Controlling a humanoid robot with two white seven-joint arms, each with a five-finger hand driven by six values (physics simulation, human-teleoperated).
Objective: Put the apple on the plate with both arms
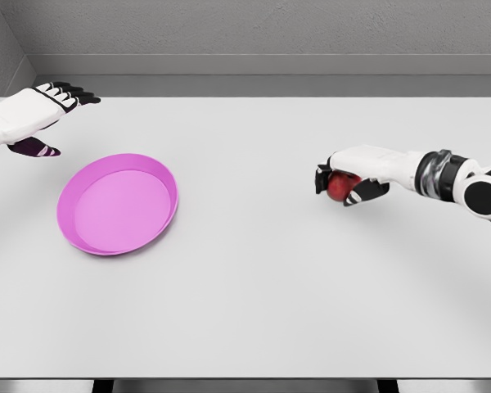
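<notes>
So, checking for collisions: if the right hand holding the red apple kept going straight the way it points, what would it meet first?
Probably the round pink plate: the right hand, closed on the red apple, points left across bare white table.

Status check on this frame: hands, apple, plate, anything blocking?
Right hand shut on apple, low over table, right side. Left hand open, beyond plate. Plate empty, left side. Nothing between apple and plate.
</notes>
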